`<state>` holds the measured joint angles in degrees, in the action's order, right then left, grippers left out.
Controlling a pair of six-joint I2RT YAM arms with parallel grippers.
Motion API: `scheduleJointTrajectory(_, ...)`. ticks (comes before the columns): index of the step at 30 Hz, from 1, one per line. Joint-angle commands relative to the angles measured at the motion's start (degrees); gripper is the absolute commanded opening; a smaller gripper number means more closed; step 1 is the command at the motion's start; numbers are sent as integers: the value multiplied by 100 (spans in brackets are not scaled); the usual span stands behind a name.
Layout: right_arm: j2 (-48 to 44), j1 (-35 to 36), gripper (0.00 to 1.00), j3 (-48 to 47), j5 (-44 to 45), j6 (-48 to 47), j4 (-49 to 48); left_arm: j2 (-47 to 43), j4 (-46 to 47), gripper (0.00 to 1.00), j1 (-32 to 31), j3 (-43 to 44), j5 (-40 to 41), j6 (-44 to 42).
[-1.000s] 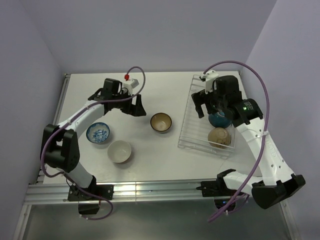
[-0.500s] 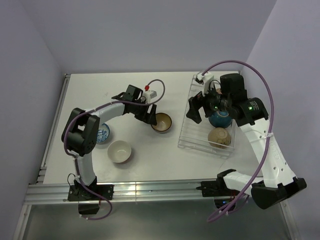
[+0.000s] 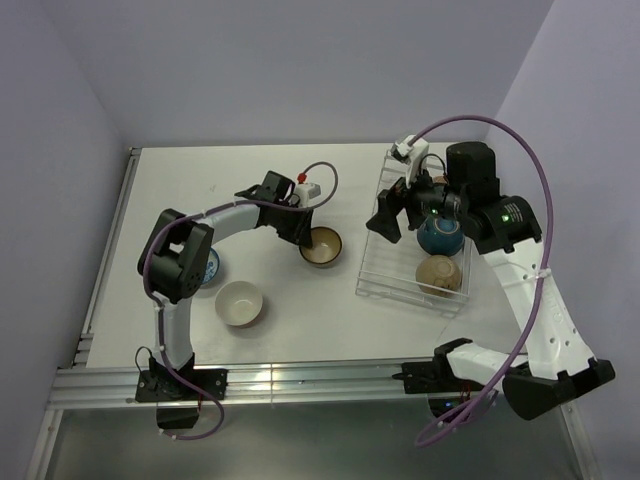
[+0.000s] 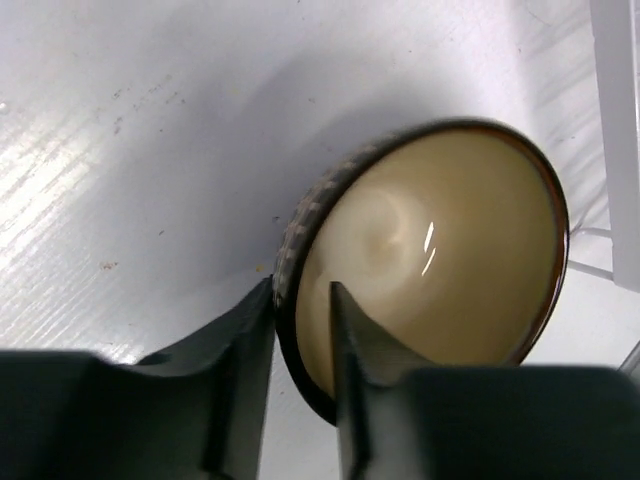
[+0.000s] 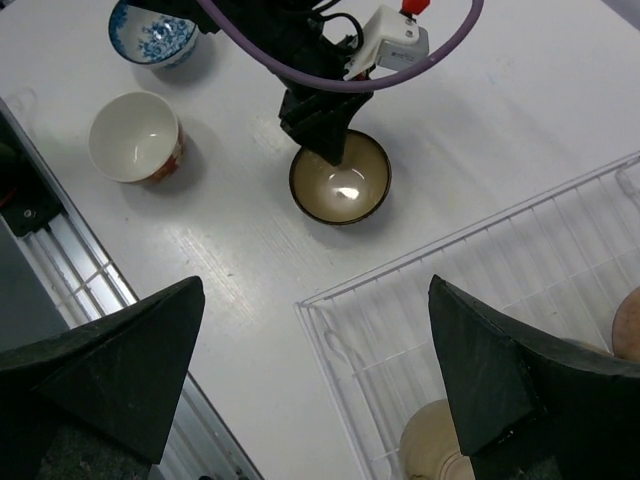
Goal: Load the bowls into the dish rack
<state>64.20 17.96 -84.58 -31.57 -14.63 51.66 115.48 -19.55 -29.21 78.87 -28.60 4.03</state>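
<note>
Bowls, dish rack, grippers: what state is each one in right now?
tan table bowl: upright, rim between left gripper's fingers.
cream-white bowl: upright on table, untouched.
blue-patterned bowl: on table, untouched.
dark blue bowl: in dish rack.
tan rack bowl: in dish rack.
dish rack: three bowls visible inside.
left gripper: astride tan table bowl's rim, grip unclear.
right gripper: open, empty.

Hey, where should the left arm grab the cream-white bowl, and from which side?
Pinch the rim of the cream-white bowl, one finger inside, one outside, coming down from above; it stands upright, mouth open, thin wall exposed all round.
</note>
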Motion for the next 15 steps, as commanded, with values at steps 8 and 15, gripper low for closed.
scheduleJointTrajectory(8,654,-169,99,-182,-428,91,319,-840,749,0,12,-117,-330,782)
scheduleJointTrajectory(15,1234,-1003,99,-823,-1720,408,696,-2152,1332,0,3,-452,135,1091)
